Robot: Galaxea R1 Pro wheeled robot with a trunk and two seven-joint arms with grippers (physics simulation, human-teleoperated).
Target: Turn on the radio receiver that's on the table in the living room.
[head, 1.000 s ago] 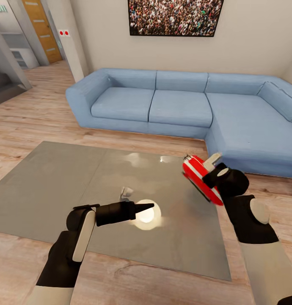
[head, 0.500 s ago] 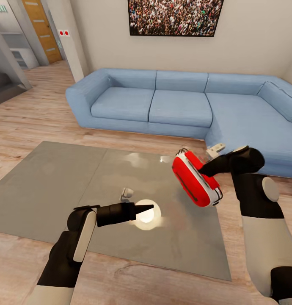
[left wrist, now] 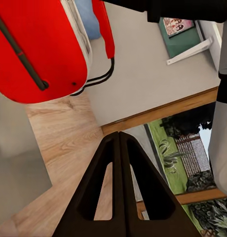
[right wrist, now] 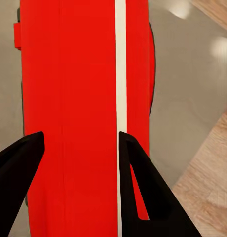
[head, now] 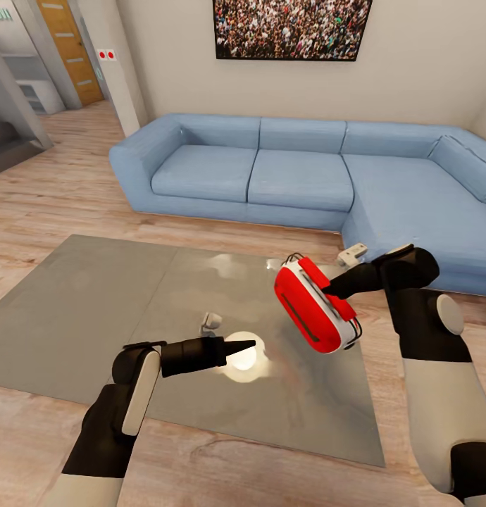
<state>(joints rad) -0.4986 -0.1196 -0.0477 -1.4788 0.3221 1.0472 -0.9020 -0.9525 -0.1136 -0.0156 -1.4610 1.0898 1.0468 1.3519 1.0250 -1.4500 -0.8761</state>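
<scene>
**Radio's up in the air over the worktop**

The radio is a small red rounded box with a white band running round its edge and a thin dark wire handle looping off one end. It's off the worktop, tilted hard, with a broad red face up toward the head camera, and it's held in the right hand. In the right wrist view the black fingers sit on either side of the red body, the white stripe beside one of them.

The worktop is low, rectangular, glossy grey-taupe, two panels with a seam between, on light wood floor.
</scene>
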